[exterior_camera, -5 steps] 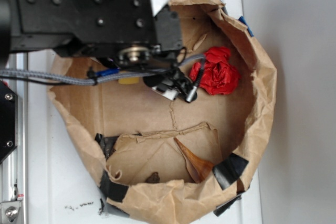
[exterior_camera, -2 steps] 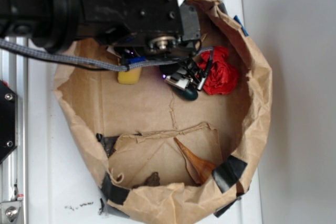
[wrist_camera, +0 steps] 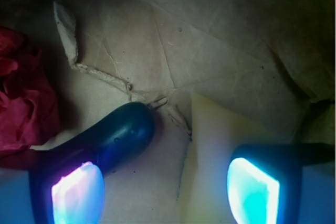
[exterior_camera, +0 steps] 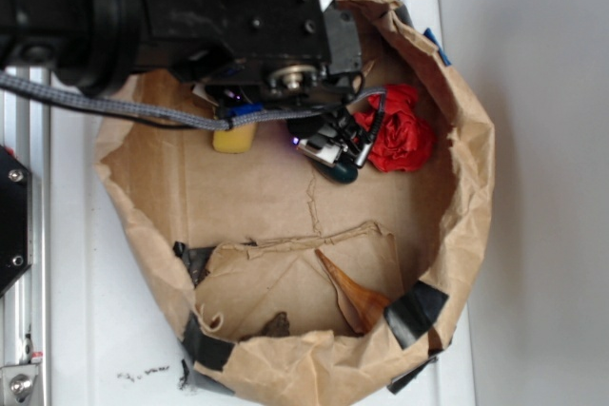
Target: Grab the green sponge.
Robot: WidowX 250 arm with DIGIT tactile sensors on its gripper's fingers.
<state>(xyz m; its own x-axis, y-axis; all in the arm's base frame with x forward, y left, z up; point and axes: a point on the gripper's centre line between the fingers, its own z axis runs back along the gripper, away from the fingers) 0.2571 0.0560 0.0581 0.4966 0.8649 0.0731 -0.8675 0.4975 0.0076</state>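
The green sponge [exterior_camera: 233,137] is a yellow foam piece on the paper bag's floor, partly hidden under the black arm. In the wrist view the sponge [wrist_camera: 220,150] looks pale yellow and lies below the right fingertip [wrist_camera: 252,190]. My gripper [exterior_camera: 335,147] hangs to the sponge's right in the exterior view. In the wrist view the gripper [wrist_camera: 165,192] is open with part of the sponge and the end of a dark green thing between its glowing pads. A dark green cucumber-shaped thing [wrist_camera: 123,132] lies by the left fingertip [wrist_camera: 79,192].
A red ruffled cloth ball [exterior_camera: 400,135] sits right of the gripper, with the dark green thing [exterior_camera: 340,171] just below it. The paper bag's high wall [exterior_camera: 471,168] rings everything. A wooden spoon [exterior_camera: 357,297] and black tape patches [exterior_camera: 416,309] lie at the front.
The arm has moved right and toward the back of the bag, uncovering more of the sponge. The gripper now sits against the red cloth. Little has changed in the last half second.
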